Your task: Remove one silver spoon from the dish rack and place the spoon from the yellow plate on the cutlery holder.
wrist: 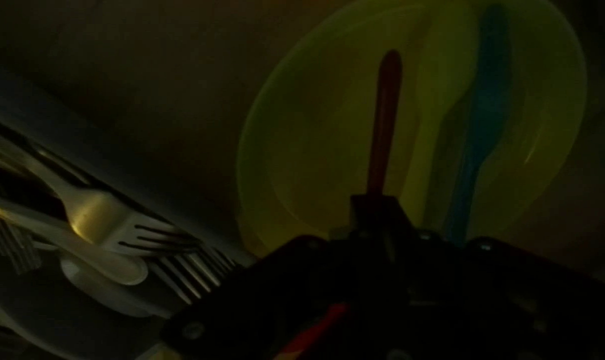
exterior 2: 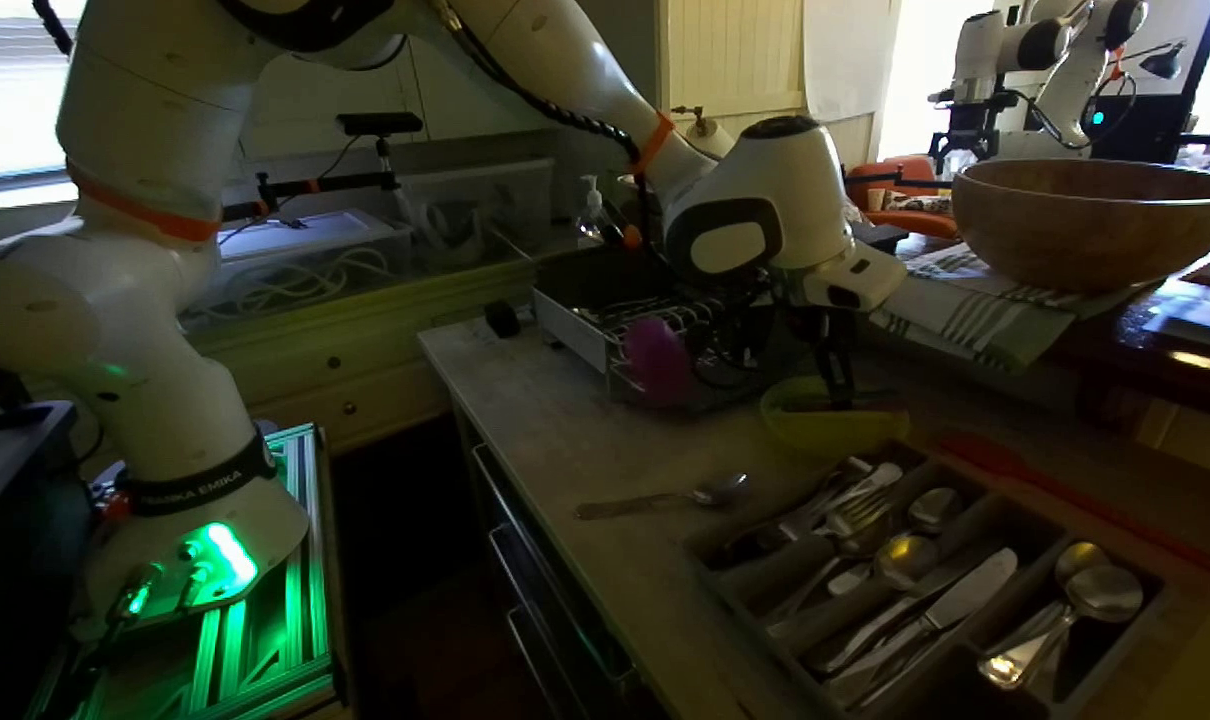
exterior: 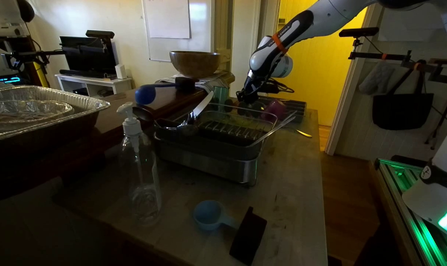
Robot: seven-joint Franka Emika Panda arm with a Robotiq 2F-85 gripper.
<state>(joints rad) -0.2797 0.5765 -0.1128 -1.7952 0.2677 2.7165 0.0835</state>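
Nearest us in the wrist view is the gripper, its jaws nearly together and pinching a dark red handle; we cannot make out the far end of that piece. The handle points out over the yellow bowl, where we find a yellow spoon and a blue utensil side by side. Close by, we see the wall of the cutlery tray, with forks inside it. In an exterior view we see a long red utensil on the counter, beside the tray. We spot a silver spoon lying on the counter too, near its edge, between the tray and the dish rack. A pink cup is at the rack's end toward the yellow bowl. Farther off, in both exterior views, we have a large wooden bowl. Beyond the rack's other end, we find a clear pump bottle and a blue measuring cup, with a dark block at its handle.
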